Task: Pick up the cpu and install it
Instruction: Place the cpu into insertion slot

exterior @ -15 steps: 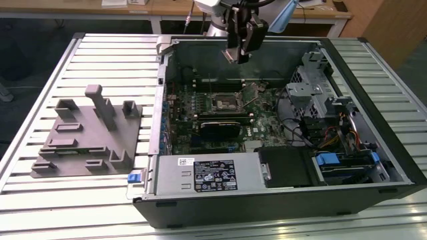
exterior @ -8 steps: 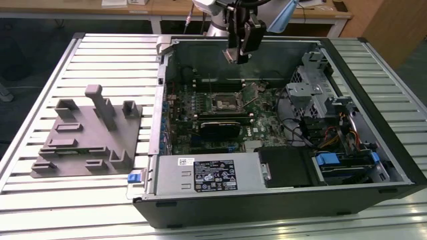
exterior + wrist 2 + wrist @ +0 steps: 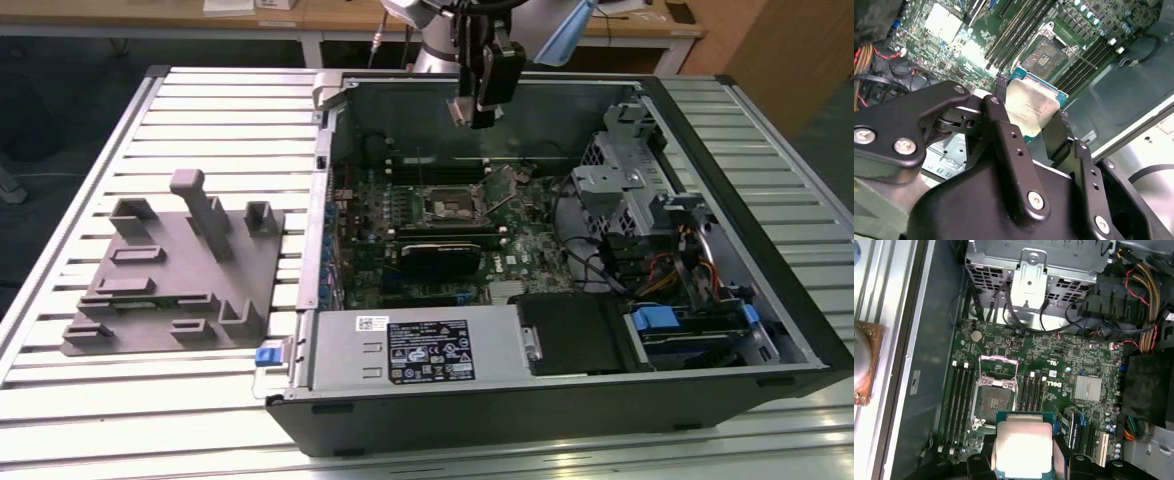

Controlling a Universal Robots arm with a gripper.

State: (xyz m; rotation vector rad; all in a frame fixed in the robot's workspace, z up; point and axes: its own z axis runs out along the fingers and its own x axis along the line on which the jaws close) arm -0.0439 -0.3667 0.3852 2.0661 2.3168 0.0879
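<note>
Silvery-grey metal faces the cameras in both wrist views: the cpu (image 3: pixel 1030 107) (image 3: pixel 1023 449) sits clamped between the black fingers (image 3: pixel 1009 145) of the gripper (image 3: pixel 1031 107), its green rim showing at the edges. In the exterior view the gripper (image 3: pixel 477 112) hangs over the rear part of the open computer case (image 3: pixel 534 415), well above the motherboard (image 3: pixel 1059 360).

The dark square socket (image 3: pixel 995 396) (image 3: pixel 1046 55) (image 3: pixel 451 207) lies below with its contact field bare. Rows of memory slots (image 3: pixel 956 400) flank it. A perforated metal drive cage (image 3: pixel 1029 270) and bundles of red, yellow and black cables (image 3: pixel 1141 280) crowd the case beyond the board. A large grey box with a white label (image 3: pixel 414 350) fills the near corner. On the exterior view's left a grey plastic fixture (image 3: pixel 174 270) rests on the slatted table (image 3: pixel 227 110), well apart from the case.

The fingers cover two of the chip's edges. A copper-brown part (image 3: pixel 864 365) is cut off by the picture edge. In the exterior view, what sits between the fingertips is too small to make out.
</note>
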